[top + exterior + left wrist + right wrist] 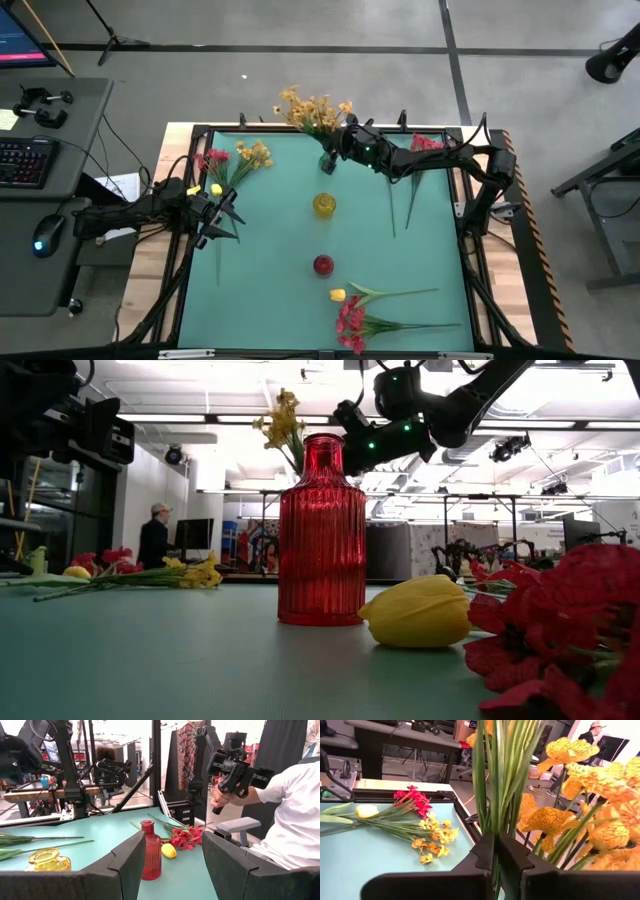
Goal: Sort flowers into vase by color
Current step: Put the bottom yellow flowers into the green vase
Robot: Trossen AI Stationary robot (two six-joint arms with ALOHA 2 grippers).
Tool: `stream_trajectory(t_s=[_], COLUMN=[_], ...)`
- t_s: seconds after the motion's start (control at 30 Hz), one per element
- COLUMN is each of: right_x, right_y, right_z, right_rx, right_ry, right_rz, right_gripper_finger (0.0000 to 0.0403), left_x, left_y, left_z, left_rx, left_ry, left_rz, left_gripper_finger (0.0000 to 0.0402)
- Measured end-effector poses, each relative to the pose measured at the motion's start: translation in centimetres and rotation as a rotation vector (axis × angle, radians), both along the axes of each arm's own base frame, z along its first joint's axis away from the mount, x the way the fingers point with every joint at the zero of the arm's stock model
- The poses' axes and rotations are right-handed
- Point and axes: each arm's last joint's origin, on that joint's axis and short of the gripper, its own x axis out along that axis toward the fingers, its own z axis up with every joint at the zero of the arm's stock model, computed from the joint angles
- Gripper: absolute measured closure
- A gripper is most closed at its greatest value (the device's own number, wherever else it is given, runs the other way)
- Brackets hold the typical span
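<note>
Red blossoms [570, 630] are crowding the low view's near right corner, with a yellow tulip bud [418, 612] lying just beside the red vase [322, 532], which is standing upright with nothing visible inside it.

From above, the red vase [323, 264] is sitting near the middle of the table [270, 290], the yellow vase [324, 204] farther back, and a green vase [327, 161] by the far edge. The right gripper [340, 140] is hanging over that far edge, holding an orange-yellow spray [312, 110] just above the green vase. The left gripper [222, 215] is waiting at the left edge, beside a mixed bunch [235, 160] lying flat.

Through the left wrist view, its jaws are standing spread and empty, with both nearer vases looking empty.

Through the right wrist view, the jaws are pinching green stalks [502, 770].
</note>
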Motion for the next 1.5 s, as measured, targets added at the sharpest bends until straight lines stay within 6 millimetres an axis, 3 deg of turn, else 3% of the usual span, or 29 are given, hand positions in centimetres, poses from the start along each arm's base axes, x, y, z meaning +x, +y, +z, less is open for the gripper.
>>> stream_trajectory(t_s=[0.53, 1.5], right_x=[-0.2, -0.8], right_y=[0.5, 0.6], right_z=[0.2, -1.7], right_rx=[0.095, 0.163], right_ry=[-0.016, 0.171], right_rz=[-0.078, -0.126], right_gripper_finger=[0.0402, 0.0403], left_x=[0.0, 0.0], left_y=[0.0, 0.0], left_z=[0.0, 0.0], left_rx=[0.000, 0.000], left_ry=[0.000, -0.001], left_rz=[0.000, 0.000], left_gripper_finger=[0.0218, 0.0218])
